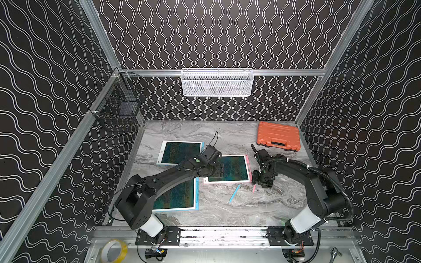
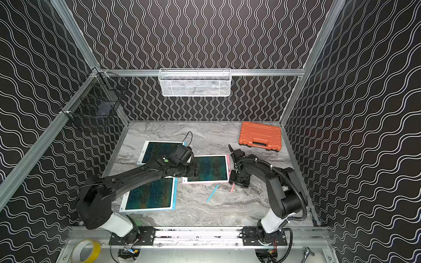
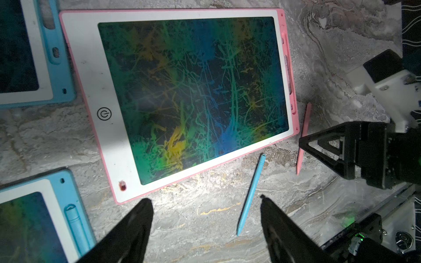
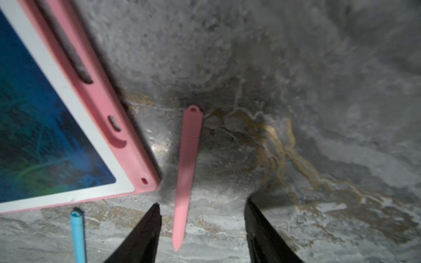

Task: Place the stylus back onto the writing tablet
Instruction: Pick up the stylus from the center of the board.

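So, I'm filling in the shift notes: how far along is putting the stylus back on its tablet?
Done: one blue tablet has a docked stylus. In hand: the right tool straddles the pink stylus on the table, jaws open, not gripping. To do: grip it, lift it and seat it in the pink tablet edge slot. The blue stylus also lies loose.

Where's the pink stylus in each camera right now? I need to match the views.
In a top view: pink stylus on the table, off the pink tablet's near right corner.
In a top view: pink stylus in the same spot, right of the blue stylus.
Left wrist: pink stylus alongside the tablet's slotted pink edge.
Right wrist: pink stylus between the right gripper's open fingers.
Shared landmark: the pink tablet's corner.
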`<state>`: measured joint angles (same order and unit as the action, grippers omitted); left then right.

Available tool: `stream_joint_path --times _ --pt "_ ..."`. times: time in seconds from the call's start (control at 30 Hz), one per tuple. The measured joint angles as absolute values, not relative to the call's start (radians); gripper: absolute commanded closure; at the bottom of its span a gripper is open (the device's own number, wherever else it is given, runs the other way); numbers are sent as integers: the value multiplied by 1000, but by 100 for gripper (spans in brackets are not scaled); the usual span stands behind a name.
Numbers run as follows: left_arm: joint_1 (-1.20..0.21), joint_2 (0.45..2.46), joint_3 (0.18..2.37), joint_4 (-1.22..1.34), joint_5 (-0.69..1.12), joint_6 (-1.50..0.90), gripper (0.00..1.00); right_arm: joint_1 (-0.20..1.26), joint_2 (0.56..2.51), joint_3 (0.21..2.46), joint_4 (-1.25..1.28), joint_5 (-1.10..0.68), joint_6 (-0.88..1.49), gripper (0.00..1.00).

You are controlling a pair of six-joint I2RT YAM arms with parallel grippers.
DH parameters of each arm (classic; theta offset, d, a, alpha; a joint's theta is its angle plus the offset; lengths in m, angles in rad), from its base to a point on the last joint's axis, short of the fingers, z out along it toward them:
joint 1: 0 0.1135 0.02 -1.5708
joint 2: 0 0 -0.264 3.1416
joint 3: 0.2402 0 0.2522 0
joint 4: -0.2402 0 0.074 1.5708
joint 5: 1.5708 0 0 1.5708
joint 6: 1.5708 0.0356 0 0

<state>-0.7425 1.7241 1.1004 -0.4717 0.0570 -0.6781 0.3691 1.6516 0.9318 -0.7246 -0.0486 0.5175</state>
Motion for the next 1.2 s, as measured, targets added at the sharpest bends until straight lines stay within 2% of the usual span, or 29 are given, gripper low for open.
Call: stream_joint_path --times 0.1,0.37,0.63,1.2 --pt "-732 1724 1085 -466 63 -678 21 379 1658 937 -728 -36 531 43" --pt "-725 1700 1059 -454 66 -678 21 391 1631 901 -710 10 542 60" --pt "-725 1698 1069 -453 54 -681 21 391 1624 894 -709 32 530 67" --pt "-728 1712 1061 -446 30 -729 22 397 1667 946 -725 17 427 76"
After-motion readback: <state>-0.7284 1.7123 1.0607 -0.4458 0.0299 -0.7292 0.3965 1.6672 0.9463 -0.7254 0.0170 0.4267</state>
